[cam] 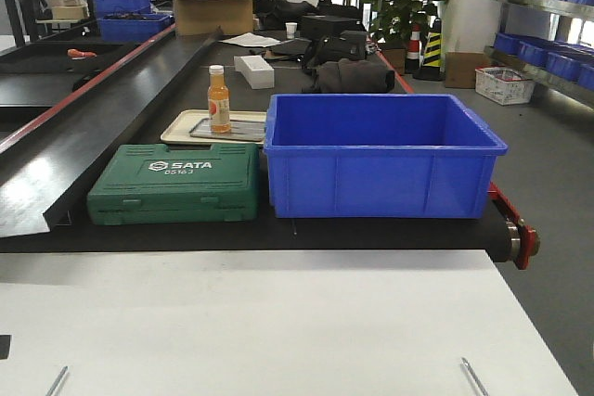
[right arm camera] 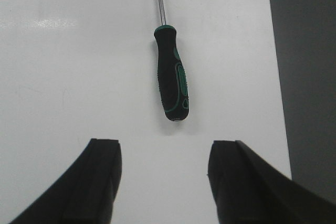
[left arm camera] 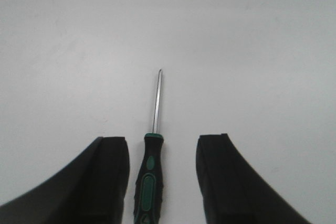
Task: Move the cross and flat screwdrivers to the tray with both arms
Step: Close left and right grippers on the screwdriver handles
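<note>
The only writing that can be read is on the green case [cam: 174, 184]: big white letters say "SATA", and a small number under it looks like 05163. There is one green case, one big blue crate [cam: 382, 157] just beside it, and one small bottle [cam: 218, 99] of orange drink. The bottle's label is too small to read. The bottle stands up on one cream tray [cam: 182, 126] behind the case. All of these sit on a black bench [cam: 74, 159] behind the white table [cam: 278, 322]. There are two screwdrivers with black and green handles, and both lie flat on the white table. The left screwdriver [left arm camera: 149, 177] lies between the two black fingers [left arm camera: 107, 177] of the left gripper [left arm camera: 163, 141], with its thin silver end pointing away. That gripper is spread wide and its fingers do not touch the handle. The right screwdriver [right arm camera: 170, 77] lies just ahead of the right gripper [right arm camera: 164, 145], near the table's right edge. That gripper is spread wide too and holds nothing.
</note>
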Robot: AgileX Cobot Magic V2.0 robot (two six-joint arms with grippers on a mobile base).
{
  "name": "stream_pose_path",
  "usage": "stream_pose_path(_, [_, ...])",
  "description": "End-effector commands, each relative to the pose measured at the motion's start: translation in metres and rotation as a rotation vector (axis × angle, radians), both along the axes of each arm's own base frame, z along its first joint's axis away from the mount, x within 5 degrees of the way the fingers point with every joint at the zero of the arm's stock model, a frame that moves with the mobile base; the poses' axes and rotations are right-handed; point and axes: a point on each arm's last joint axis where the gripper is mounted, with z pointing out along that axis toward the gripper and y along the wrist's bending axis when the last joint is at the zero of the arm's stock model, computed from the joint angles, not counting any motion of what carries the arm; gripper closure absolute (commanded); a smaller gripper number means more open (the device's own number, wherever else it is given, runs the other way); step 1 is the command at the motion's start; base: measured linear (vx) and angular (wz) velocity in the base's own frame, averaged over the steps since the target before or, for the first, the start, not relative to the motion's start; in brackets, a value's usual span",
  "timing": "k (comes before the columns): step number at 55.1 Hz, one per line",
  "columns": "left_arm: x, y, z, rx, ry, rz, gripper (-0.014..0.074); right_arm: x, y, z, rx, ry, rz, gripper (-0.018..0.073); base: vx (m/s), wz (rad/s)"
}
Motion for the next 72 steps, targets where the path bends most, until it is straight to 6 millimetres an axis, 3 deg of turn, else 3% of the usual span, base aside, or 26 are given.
stream_pose_path(1, [0.027,0.005,0.015,0.05,-0.004,-0.046,0.0156,0.013,-0.001,0.015,-0.002,-0.081,-0.004,0.0099,0.0,0.0])
stream_pose_path(10, [0.062,0.007,-0.004,0.09,0.141,-0.123,0.0156,0.018,-0.001,0.011,-0.003,-0.064,-0.004,0.0099,0.0,0.0])
stream_pose_path(20, [0.095,0.009,-0.052,0.09,0.279,-0.159,0.0156,0.02,-0.001,0.009,-0.006,-0.059,-0.001,0.0099,0.0,0.0])
stream_pose_path(41, [0.116,0.011,-0.122,0.073,0.458,-0.193,0.0156,0.021,-0.001,0.008,-0.008,-0.061,0.0,0.0099,0.0,0.0])
stream_pose_path(51, [0.117,0.01,-0.137,0.059,0.523,-0.197,0.0156,0.022,-0.001,0.009,-0.008,-0.069,0.0,0.0099,0.0,0.0])
stream_pose_path(66, [0.116,0.01,-0.138,0.067,0.531,-0.215,0.0156,0.024,-0.001,0.009,-0.008,-0.087,0.001,0.0099,0.0,0.0])
stream_pose_path(72, [0.116,0.01,-0.138,0.069,0.533,-0.221,0.0156,0.037,-0.002,0.009,-0.016,-0.044,0.004,0.0099,0.0,0.0])
